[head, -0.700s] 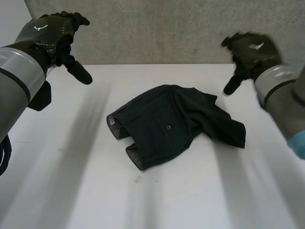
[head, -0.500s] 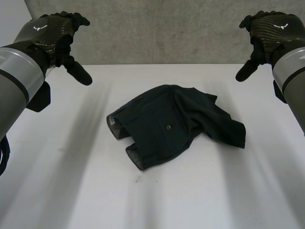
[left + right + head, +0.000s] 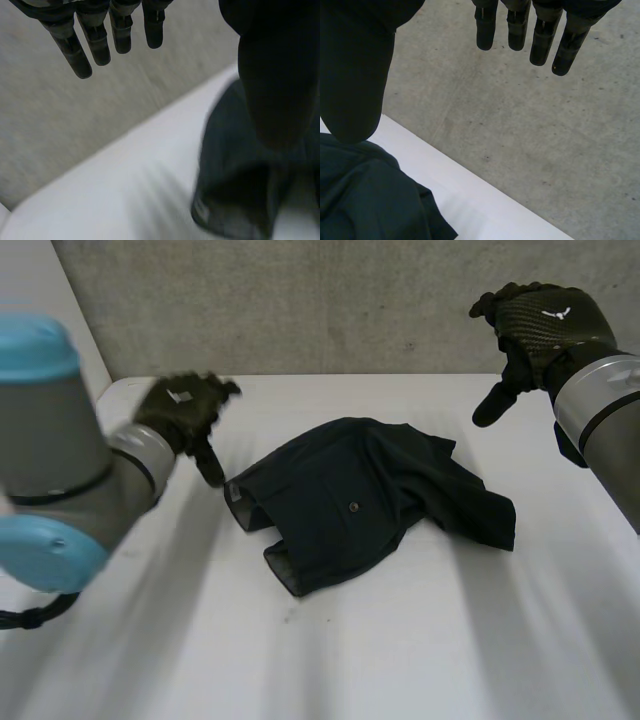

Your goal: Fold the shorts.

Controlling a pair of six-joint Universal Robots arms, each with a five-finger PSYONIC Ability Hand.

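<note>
table: flat white tabletop (image 3: pixel 400 660) is carrying the garment at its middle.
shorts: crumpled dark navy cloth shorts (image 3: pixel 350 500) are lying unmoved and unfolded.
left hand: black left hand (image 3: pixel 185 410) is dropping from its raised pose to just beside the shorts' left opening, fingers straight, holding nothing.
right hand: black right hand (image 3: pixel 535 325) is staying high, drifting slightly inward, fingers relaxed, empty.
meaning: first grasp is probably starting.
</note>
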